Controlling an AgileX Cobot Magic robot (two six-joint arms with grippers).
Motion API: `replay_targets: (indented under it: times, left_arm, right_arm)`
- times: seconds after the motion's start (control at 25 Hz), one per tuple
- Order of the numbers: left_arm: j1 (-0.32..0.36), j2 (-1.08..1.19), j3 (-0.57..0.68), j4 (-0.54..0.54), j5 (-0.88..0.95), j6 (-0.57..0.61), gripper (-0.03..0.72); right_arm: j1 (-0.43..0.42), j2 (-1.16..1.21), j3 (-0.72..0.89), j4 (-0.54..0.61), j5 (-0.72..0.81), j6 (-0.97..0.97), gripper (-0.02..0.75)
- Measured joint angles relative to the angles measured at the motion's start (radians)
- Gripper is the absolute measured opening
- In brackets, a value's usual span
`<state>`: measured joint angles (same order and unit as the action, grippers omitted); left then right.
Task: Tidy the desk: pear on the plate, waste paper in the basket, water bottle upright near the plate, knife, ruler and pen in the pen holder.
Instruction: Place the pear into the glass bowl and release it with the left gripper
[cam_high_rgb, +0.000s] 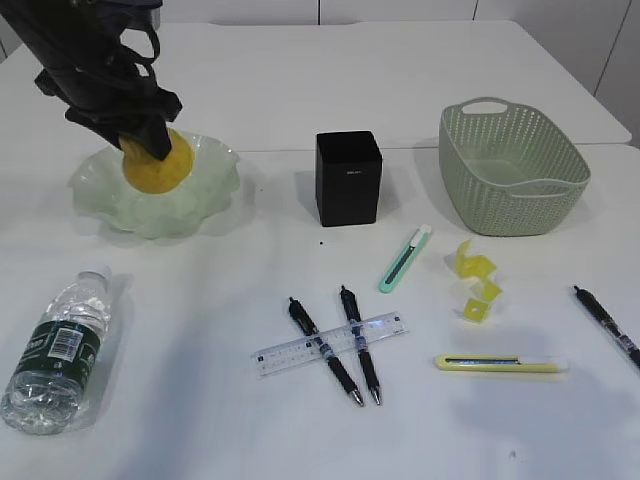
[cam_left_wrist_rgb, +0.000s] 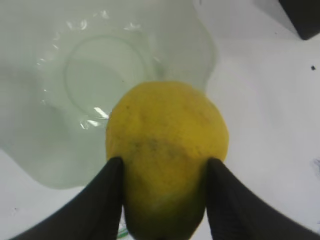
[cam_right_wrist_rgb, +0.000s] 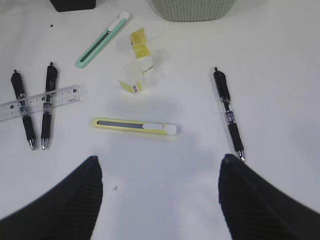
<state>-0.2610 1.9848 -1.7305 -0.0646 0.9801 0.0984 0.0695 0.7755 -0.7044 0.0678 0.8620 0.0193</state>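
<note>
My left gripper (cam_high_rgb: 140, 140) is shut on the yellow pear (cam_high_rgb: 160, 165) (cam_left_wrist_rgb: 167, 150) and holds it over the pale green wavy plate (cam_high_rgb: 215, 195) (cam_left_wrist_rgb: 65, 150). The water bottle (cam_high_rgb: 58, 348) lies on its side at the front left. The black pen holder (cam_high_rgb: 348, 177) stands mid-desk, the green basket (cam_high_rgb: 512, 165) to its right. Yellow waste paper scraps (cam_high_rgb: 474, 280) (cam_right_wrist_rgb: 140, 47) lie before the basket. A clear ruler (cam_high_rgb: 330, 343) (cam_right_wrist_rgb: 62, 96) lies under two pens (cam_high_rgb: 358, 345) (cam_right_wrist_rgb: 47, 107). A mint knife (cam_high_rgb: 404, 258) (cam_right_wrist_rgb: 102, 40), a yellow knife (cam_high_rgb: 500, 363) (cam_right_wrist_rgb: 135, 125) and a third pen (cam_high_rgb: 608, 325) (cam_right_wrist_rgb: 228, 112) lie nearby. My right gripper (cam_right_wrist_rgb: 157, 185) is open and empty above the desk.
The white desk (cam_high_rgb: 200, 400) meets a second tabletop behind the plate and basket. The right arm does not show in the exterior view.
</note>
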Motion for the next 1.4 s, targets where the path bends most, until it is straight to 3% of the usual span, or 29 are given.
replay_targets:
  times: [0.56, 0.88, 1.08, 1.4]
  left_arm:
    - [0.078, 0.278, -0.236, -0.047, -0.034, -0.002, 0.331]
    - [0.147, 0.345, -0.25, -0.117, -0.05, -0.002, 0.331]
    - [0.152, 0.354, -0.252, -0.128, -0.054, -0.002, 0.337]
    - [0.152, 0.354, -0.254, -0.133, -0.047, -0.002, 0.438]
  right_arm:
    - [0.0, 0.0, 0.0, 0.0, 0.027, 0.0, 0.535]
    - [0.0, 0.0, 0.0, 0.0, 0.058, 0.0, 0.535]
    - [0.0, 0.0, 0.0, 0.0, 0.063, 0.0, 0.535]
    - [0.0, 0.0, 0.0, 0.0, 0.066, 0.0, 0.535]
